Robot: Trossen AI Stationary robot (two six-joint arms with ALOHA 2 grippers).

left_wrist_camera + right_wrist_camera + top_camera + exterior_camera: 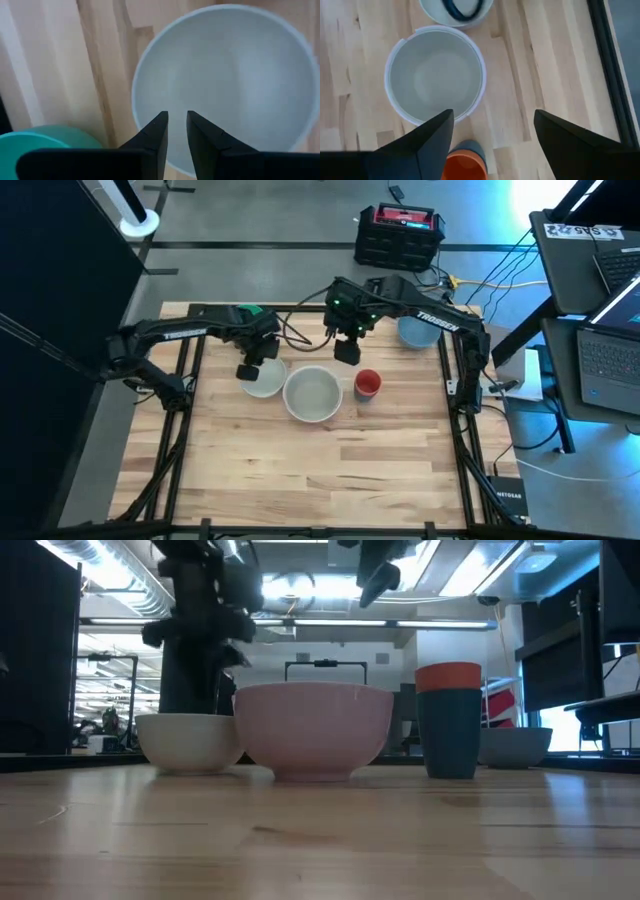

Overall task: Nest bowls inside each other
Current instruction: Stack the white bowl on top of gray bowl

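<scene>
A large whitish bowl (312,394) (436,75) stands upright mid-table. To its left sits a smaller white bowl (264,383) (225,80), and to its right a red cup stacked in a dark blue one (367,384) (448,720). A green bowl (250,312) and a light blue bowl (414,331) rest near the far edge. My left gripper (250,370) (177,125) points down over the smaller white bowl's rim. Its fingers are a narrow gap apart with nothing between them. My right gripper (347,351) (493,114) hangs wide open, high above the table behind the large bowl.
The black frame rails (455,380) run along the table's left and right sides. A black and red case (398,232) stands on the floor beyond the far edge. Bare wood (320,470) lies between the bowls and the near edge.
</scene>
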